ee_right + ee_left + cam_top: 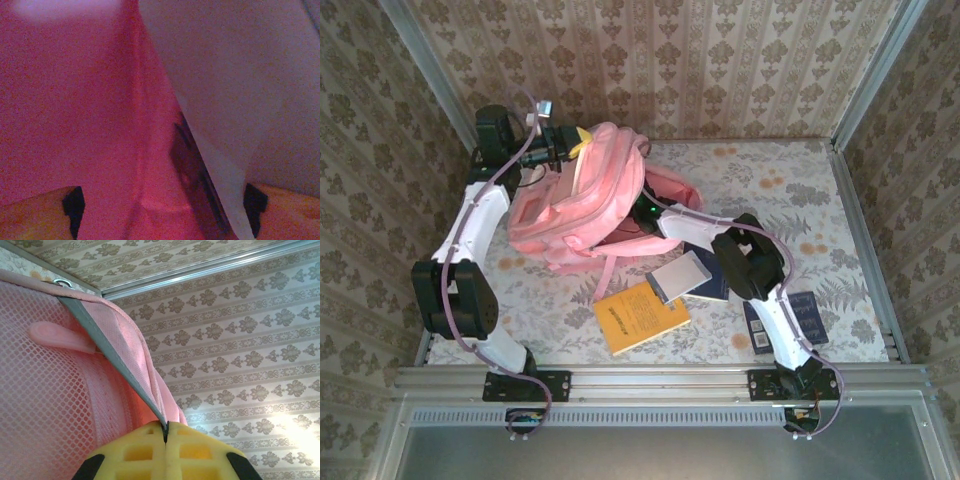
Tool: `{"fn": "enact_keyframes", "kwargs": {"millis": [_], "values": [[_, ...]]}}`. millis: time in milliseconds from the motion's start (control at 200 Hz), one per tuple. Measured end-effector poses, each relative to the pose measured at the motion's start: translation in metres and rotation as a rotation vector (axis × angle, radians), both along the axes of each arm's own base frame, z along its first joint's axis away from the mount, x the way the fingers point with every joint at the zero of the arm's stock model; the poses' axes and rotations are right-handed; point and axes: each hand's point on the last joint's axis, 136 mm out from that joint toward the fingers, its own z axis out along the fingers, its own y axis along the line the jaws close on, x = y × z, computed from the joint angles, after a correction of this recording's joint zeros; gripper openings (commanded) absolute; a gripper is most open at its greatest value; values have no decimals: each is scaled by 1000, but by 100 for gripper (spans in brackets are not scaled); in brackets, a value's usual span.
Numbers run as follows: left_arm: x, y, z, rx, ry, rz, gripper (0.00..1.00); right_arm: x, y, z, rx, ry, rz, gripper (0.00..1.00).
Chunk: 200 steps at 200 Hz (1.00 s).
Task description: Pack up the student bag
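Floral table [770, 190]: student bag [585, 200], yellow book [640, 315], cover print illegible.

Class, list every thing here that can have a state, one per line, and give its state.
student bag, open, lying on the table, its edge held up by the left hand.
left hand, shut on the bag's grey-trimmed edge.
right hand, open, fingers apart inside the bag.
yellow book, closed, flat on the table.
grey book, closed, resting on a dark blue book.
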Motion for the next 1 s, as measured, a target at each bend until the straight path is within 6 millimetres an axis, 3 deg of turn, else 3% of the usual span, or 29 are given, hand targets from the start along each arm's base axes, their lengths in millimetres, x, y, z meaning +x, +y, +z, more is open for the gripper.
{"fn": "enact_keyframes", "kwargs": {"millis": [100,175,440,695,805,900,1000], "values": [[4,7,-5,-3,7,18,0,-11,-27,-3,-73,-15,-12,99],[6,13,-10,-4,10,33,0,-19,-48,0,-121,-42,-21,100],[5,21,-19,8,23,64,0,-34,-120,42,-248,-182,-86,100],[-6,24,-29,89,-1,125,0,-65,-203,69,-560,-351,-221,100],[-10,16,-43,121,2,121,0,-91,-244,59,-613,-359,-264,97],[-16,7,-60,151,18,102,0,-88,-275,40,-680,-305,-292,91],[-20,0,-73,190,18,86,0,-92,-284,13,-749,-253,-228,83]]}}
